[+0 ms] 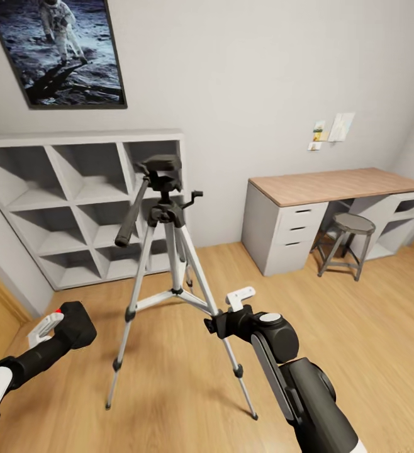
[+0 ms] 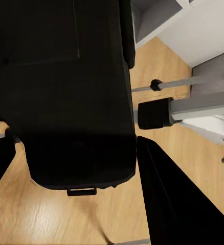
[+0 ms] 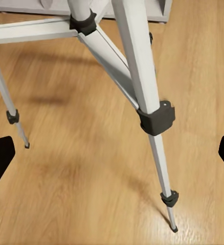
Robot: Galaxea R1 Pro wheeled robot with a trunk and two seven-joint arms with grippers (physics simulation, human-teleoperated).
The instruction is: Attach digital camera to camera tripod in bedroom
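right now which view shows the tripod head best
The head view: the camera tripod stands whole there, its black head and pan handle clear against the shelf. The right wrist view shows its legs and a leg clamp; the left wrist view shows leg pieces beside the held digital camera.

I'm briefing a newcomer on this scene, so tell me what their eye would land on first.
The camera tripod dominates, standing on the wood floor in mid-room before the white cube shelf. At lower left, the left pincer holds the black digital camera, its red button just visible, well below the tripod's head. The right pincer hangs open beside a tripod leg, and a moon-landing poster hangs on the wall above the shelf.
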